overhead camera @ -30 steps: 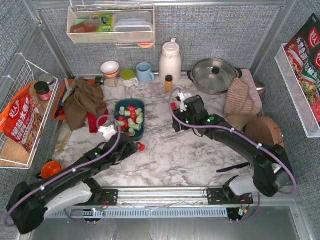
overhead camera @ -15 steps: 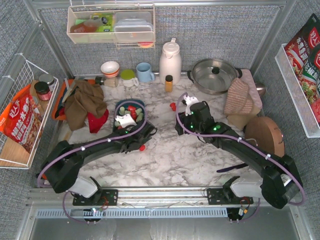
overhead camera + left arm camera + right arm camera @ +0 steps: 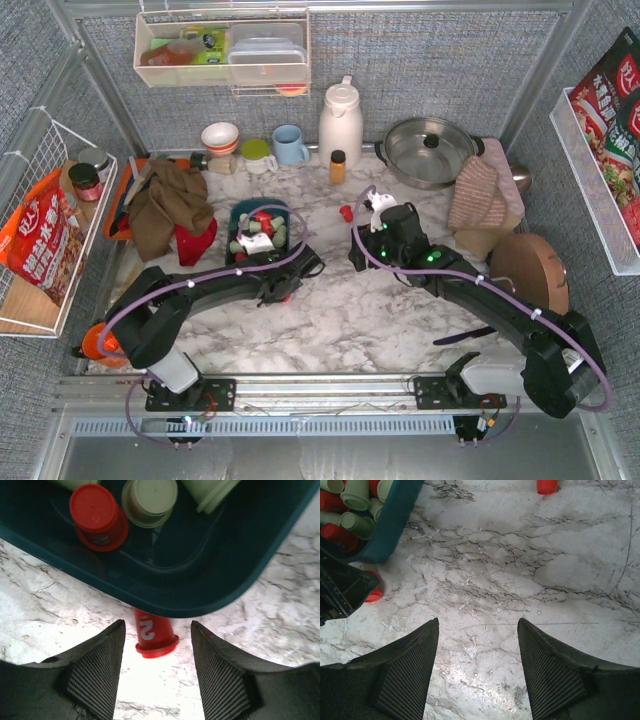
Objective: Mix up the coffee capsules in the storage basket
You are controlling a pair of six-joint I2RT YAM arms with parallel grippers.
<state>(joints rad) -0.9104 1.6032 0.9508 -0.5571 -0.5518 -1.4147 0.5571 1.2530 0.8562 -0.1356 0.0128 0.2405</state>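
Observation:
The dark teal storage basket (image 3: 240, 215) sits left of centre with several red and mint green coffee capsules (image 3: 262, 228) in it. In the left wrist view its near corner (image 3: 200, 600) shows a red (image 3: 97, 515) and a green capsule (image 3: 150, 500) inside. One red capsule (image 3: 154, 635) lies on the table against the basket's outer wall. My left gripper (image 3: 157, 625) is open, its fingers on either side of this capsule; it also shows in the top view (image 3: 283, 290). My right gripper (image 3: 478, 622) is open and empty above bare marble, right of the basket (image 3: 390, 530). Another red capsule (image 3: 345, 212) lies loose on the table.
A brown cloth (image 3: 170, 205) and a red cloth (image 3: 195, 240) lie left of the basket. An amber bottle (image 3: 338, 165), a white thermos (image 3: 340, 120), a blue mug (image 3: 290, 145) and a pot (image 3: 430, 150) stand at the back. A pink towel (image 3: 485, 195) lies at the right.
My left arm has shifted a little and come down at the basket's near corner and now straddles the loose red capsule. My right gripper has shifted slightly right.

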